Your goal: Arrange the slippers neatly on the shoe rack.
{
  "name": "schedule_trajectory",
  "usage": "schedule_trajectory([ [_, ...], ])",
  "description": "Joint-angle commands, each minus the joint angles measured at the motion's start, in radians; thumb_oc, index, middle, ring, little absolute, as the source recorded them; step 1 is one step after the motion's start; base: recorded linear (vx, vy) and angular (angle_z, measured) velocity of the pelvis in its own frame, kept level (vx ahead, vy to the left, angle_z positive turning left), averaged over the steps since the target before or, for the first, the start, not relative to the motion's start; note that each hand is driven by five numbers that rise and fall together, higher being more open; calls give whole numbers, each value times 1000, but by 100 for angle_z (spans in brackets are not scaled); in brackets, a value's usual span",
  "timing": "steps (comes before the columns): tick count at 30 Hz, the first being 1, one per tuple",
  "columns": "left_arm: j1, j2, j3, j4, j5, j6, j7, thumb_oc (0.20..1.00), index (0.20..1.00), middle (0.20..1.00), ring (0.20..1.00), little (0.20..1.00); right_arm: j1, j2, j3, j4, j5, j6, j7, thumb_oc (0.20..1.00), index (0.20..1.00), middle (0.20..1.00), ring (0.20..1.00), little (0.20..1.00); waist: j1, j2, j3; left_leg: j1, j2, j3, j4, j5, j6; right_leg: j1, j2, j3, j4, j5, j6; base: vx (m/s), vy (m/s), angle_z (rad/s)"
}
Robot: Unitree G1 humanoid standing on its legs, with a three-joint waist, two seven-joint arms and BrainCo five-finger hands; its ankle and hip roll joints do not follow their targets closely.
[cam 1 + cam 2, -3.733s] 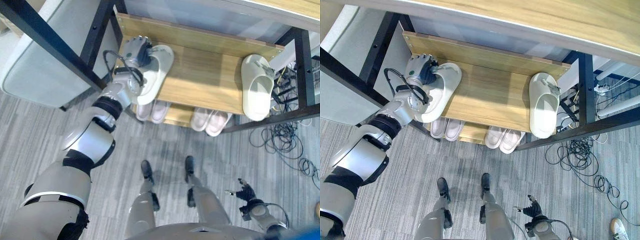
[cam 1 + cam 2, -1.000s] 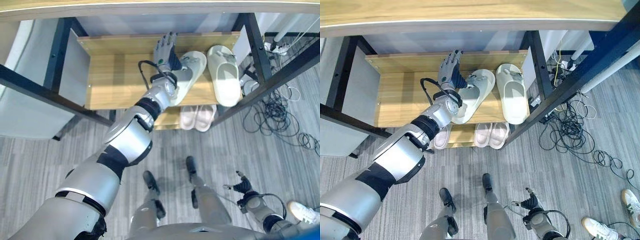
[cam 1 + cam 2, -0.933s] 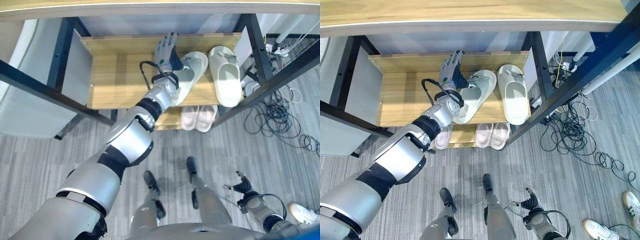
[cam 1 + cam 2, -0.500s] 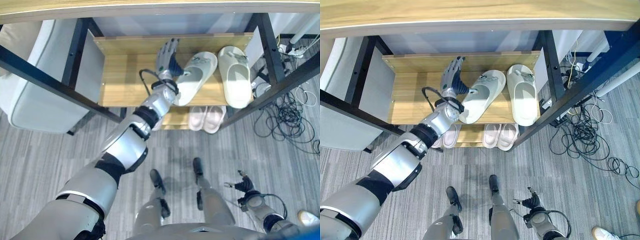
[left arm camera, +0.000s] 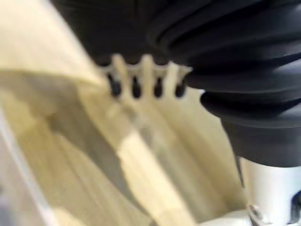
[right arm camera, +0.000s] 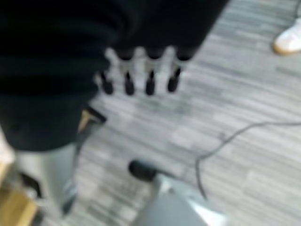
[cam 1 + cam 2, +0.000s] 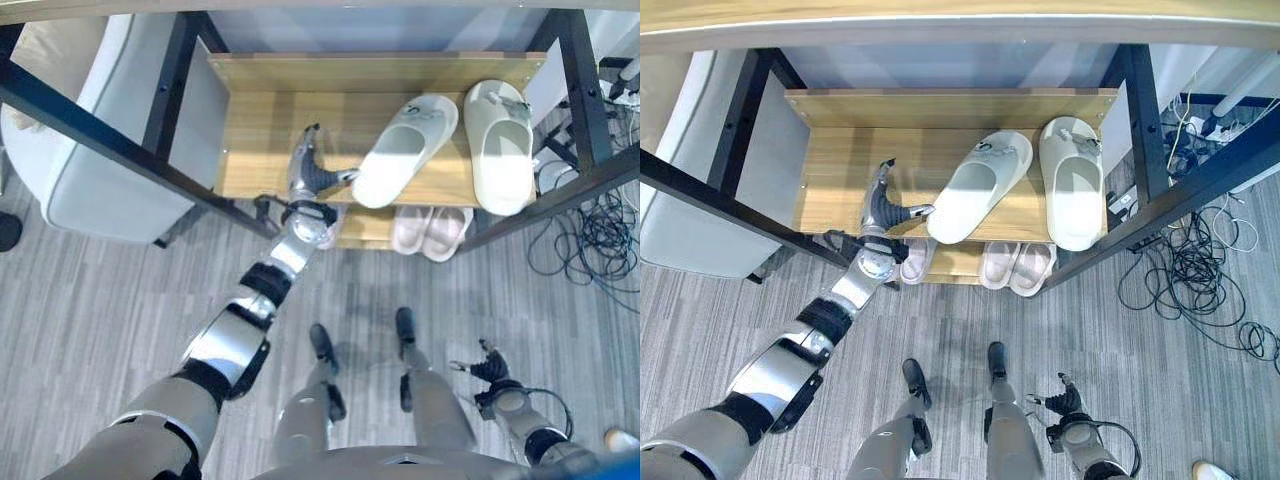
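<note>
- Left hand (image 7: 883, 208) sits at the front edge of the wooden shelf (image 7: 840, 165) of the shoe rack, fingers straight and held together, thumb stretched toward the heel of the tilted slipper (image 7: 976, 185); it holds nothing
- Whether the thumb tip touches that heel or is just short of it, I cannot tell
- Right hand (image 7: 1058, 401) hangs low by the floor, fingers loosely spread, empty
- Count on the upper shelf: two cream slippers, the tilted one lying diagonally and the straight slipper (image 7: 1071, 180) pointing squarely in, at the right end
- Count on the lower shelf: two pairs of pale slippers (image 7: 1017, 267), partly hidden under the board
- Risk: the tilted slipper's heel lies at the front lip, so a sideways knock from the thumb could tip it off onto the floor
- Risk: a push at the heel alone may spin it further instead of squaring it, or drive its toe into the straight slipper and skew that one too
</note>
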Motion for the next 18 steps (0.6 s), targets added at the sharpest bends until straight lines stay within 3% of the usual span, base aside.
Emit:
schedule_trajectory([
  [1, -50, 10, -8, -36, -137, -84, -94, 1000, 1000, 1000, 1000, 1000, 0, -2, -24, -16, 18, 15, -6, 1000, 1000, 1000, 1000, 1000, 27, 31, 29, -23, -11, -123, 11, -40, -42, -33, -39, -78, 79, -95, 49, -6, 57, 4],
  [11, 77, 55, -31, -303, -398, -159, -221, 1000, 1000, 1000, 1000, 1000, 4, -1, -44, -24, 15, 34, -3, 1000, 1000, 1000, 1000, 1000, 38, 51, 16, -15, -16, -123, 11, -37, -41, -25, -40, -78, 80, -96, 47, -6, 3, 2],
  [18, 131, 5, -77, -330, -469, -163, -273, 1000, 1000, 1000, 1000, 1000, -12, -10, -25, -13, -5, 38, -3, 1000, 1000, 1000, 1000, 1000, 36, 51, 13, -13, -19, -124, 11, -37, -38, -22, -40, -72, 81, -98, 45, 0, 0, 0],
])
